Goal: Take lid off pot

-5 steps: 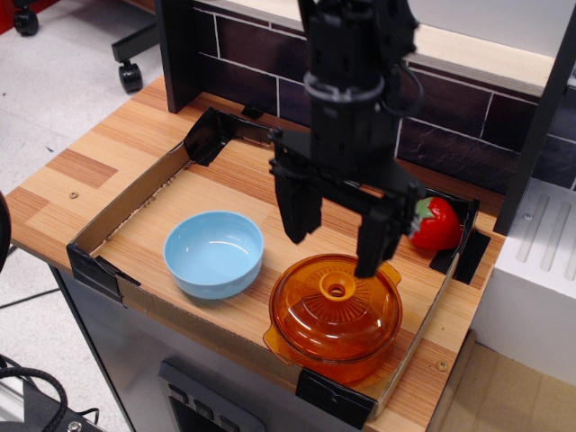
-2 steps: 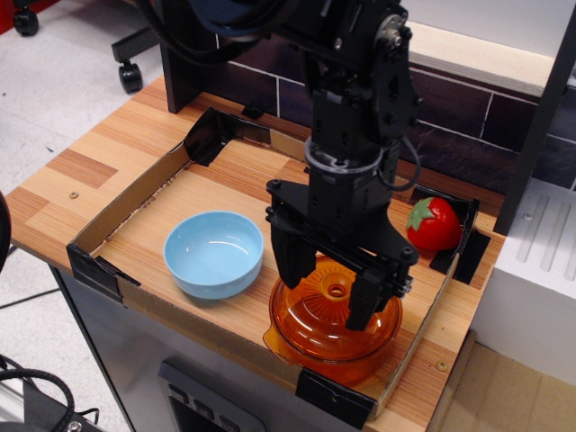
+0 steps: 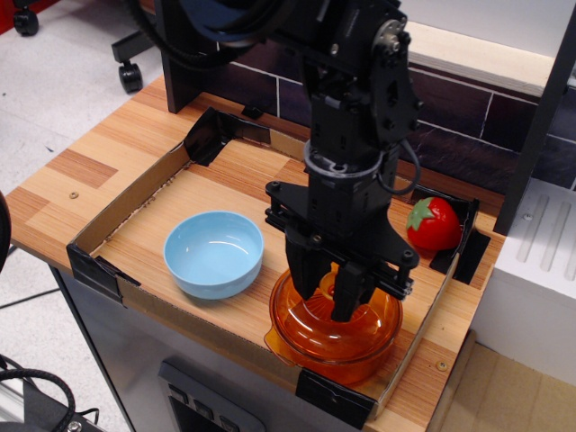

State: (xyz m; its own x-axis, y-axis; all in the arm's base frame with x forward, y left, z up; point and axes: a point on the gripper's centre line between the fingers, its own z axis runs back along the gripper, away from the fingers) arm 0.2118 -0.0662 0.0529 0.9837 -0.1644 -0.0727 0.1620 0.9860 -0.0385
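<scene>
The translucent orange pot (image 3: 310,346) stands at the front right of the cardboard tray, with the ribbed orange lid (image 3: 373,315) on top of it. My black gripper (image 3: 329,290) is straight above the lid, its fingers closed in around the centre knob, which shows between them. The fingertips (image 3: 346,304) press down on the lid's middle. The lid still sits level on the pot.
A light-blue bowl (image 3: 214,254) sits left of the pot. A red toy strawberry (image 3: 434,224) lies in the tray's back right corner. The low cardboard tray wall (image 3: 117,209) rings the work area on a wooden table; a white box stands to the right.
The gripper has come down from above the pot onto the lid and its fingers have closed from wide apart to around the knob.
</scene>
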